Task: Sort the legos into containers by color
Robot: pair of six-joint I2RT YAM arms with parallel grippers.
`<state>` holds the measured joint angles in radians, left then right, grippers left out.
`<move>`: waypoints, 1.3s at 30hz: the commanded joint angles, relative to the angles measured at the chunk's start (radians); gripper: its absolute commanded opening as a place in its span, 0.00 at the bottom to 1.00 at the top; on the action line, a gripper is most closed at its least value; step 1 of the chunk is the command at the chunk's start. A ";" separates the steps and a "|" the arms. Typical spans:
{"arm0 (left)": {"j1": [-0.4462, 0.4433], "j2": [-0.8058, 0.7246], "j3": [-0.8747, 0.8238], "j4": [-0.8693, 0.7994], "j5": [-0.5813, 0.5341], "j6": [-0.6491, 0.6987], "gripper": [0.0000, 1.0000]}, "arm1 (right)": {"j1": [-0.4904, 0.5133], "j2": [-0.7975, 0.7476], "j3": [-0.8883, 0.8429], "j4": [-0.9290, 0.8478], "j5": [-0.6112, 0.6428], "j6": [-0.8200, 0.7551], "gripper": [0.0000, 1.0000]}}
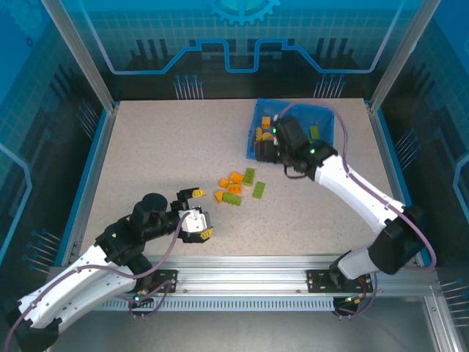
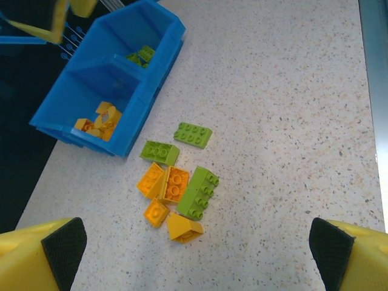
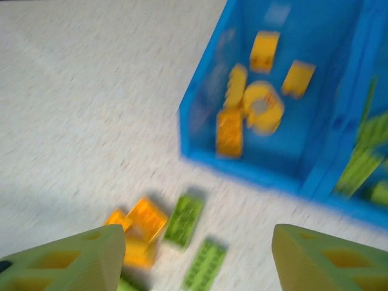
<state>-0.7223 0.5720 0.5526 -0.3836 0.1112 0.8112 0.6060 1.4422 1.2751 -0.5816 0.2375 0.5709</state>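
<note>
Wide apart, empty, my left pincer (image 2: 197, 242) faces 7 unsorted legos (image 2: 176, 182) beside the tray (image 2: 136, 121); my right pincer (image 3: 197, 254), likewise apart, hovers by its orange compartment (image 3: 315, 133).

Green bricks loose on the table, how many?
3 green bricks in the pile beside the tray: one apart at the edge, one nearest the tray, one alongside the orange bricks.

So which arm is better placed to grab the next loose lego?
Probably left. The left gripper, open, faces the loose legos, centred between its fingers in a sharp wrist view. The right gripper, open too, hangs at the edge of the tray, its view blurred.
</note>
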 commanded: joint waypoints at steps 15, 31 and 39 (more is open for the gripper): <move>0.011 0.063 0.010 -0.024 0.043 0.008 0.99 | 0.087 0.483 0.071 -0.084 0.070 0.218 0.70; 0.011 0.068 0.004 -0.012 0.052 0.011 0.99 | 0.083 0.490 -0.044 -0.021 0.081 0.260 0.38; 0.011 0.065 0.006 -0.010 0.048 0.011 0.99 | 0.057 0.309 -0.113 0.018 0.104 0.240 0.32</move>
<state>-0.7208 0.6407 0.5526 -0.3950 0.1295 0.8124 0.6800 1.8408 1.1736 -0.5629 0.3077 0.8150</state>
